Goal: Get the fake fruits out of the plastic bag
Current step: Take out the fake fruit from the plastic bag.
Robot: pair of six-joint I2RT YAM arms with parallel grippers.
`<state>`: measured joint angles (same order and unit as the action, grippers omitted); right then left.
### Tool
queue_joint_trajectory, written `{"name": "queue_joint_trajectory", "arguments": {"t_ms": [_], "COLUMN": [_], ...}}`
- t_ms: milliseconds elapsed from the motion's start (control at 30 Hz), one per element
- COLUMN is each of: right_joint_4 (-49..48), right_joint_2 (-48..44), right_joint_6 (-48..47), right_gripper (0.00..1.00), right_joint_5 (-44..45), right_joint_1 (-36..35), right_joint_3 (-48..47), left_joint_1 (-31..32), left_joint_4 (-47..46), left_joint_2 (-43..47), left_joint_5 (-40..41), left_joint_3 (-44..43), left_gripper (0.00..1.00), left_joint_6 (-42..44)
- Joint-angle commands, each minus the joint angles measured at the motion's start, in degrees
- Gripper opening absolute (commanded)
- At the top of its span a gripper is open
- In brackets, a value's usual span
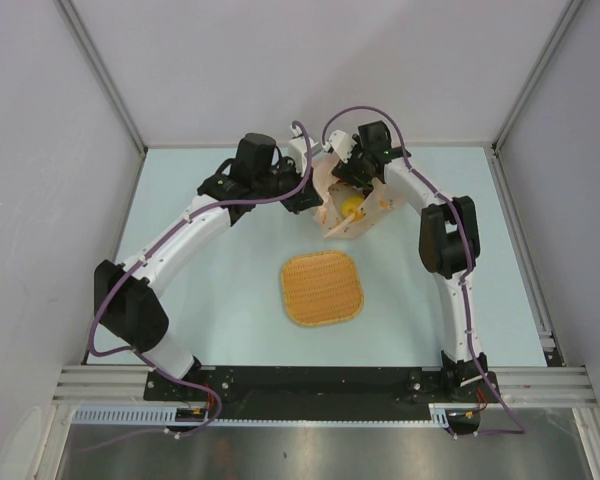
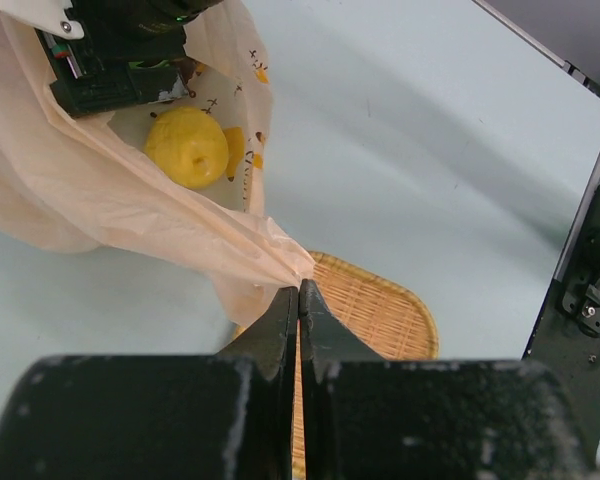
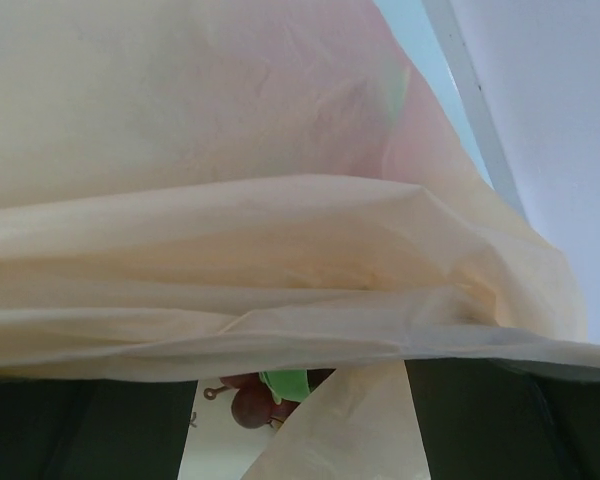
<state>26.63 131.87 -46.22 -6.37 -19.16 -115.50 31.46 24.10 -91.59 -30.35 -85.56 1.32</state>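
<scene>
Pale green table, grey walls.

Top view: bag at far centre, between both grippers. Its long axis runs far to near, and the mouth gapes upward. Yellow fruit shows in the opening. Left gripper at the bag's left edge, right gripper over its far end. Tray nearer, apart from the bag.

Left wrist: jaws pressed together on a pinch of bag rim, film pulled taut toward the fruit.

Right wrist: film drapes across the view. Finger bases stand wide apart, tips hidden. Grapes and a green bit show in the gap below.
</scene>
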Motion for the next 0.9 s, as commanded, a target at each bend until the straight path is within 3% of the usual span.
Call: {"name": "queue_joint_trajectory", "arguments": {"t_ms": [0,133,233,267,433,633,867], "right_joint_4": [0.5,1.9,0.9,0.6,-1.4,-4.3,-4.3], "right_joint_2": [3.5,3.7,2.3,1.9,-3.3,-15.4,-26.8], "right_joint_6": [-4.3,-6.5,-7.7,-8.1,-10.3,-9.2,-4.4], "right_gripper": [0.78,0.69,0.54,0.43,0.13,0.02,0.0], "right_joint_5": [3.6,3.9,3.3,3.0,1.2,-2.2,-4.2], "right_joint_1": [0.7,0.9,0.7,0.6,-0.3,-1.8,-2.6], "right_joint_3": [-2.4,-2.0,-0.4,1.0,6.2,14.9,21.5], "left_joint_1": [0.1,0.1,0.1,0.1,0.1,0.0,-0.2], "left_joint_4": [-2.2,-2.4,-2.6,-2.6,-2.8,-3.5,-4.2], "left_joint_2": [1.1,0.6,0.2,-0.1,-1.3,-3.4,-5.3], "left_joint_5": [-3.1,-3.2,-3.2,-3.1,-3.0,-1.4,2.5], "left_joint_3": [-2.6,-3.0,-3.4,-3.6,-5.0,-7.3,-9.9], "left_gripper": [0.0,0.0,0.0,0.0,0.0,0.0,0.0], "left_joint_6": [-1.0,-1.0,-1.0,-2.3,-2.6,-3.9,-5.1]}}
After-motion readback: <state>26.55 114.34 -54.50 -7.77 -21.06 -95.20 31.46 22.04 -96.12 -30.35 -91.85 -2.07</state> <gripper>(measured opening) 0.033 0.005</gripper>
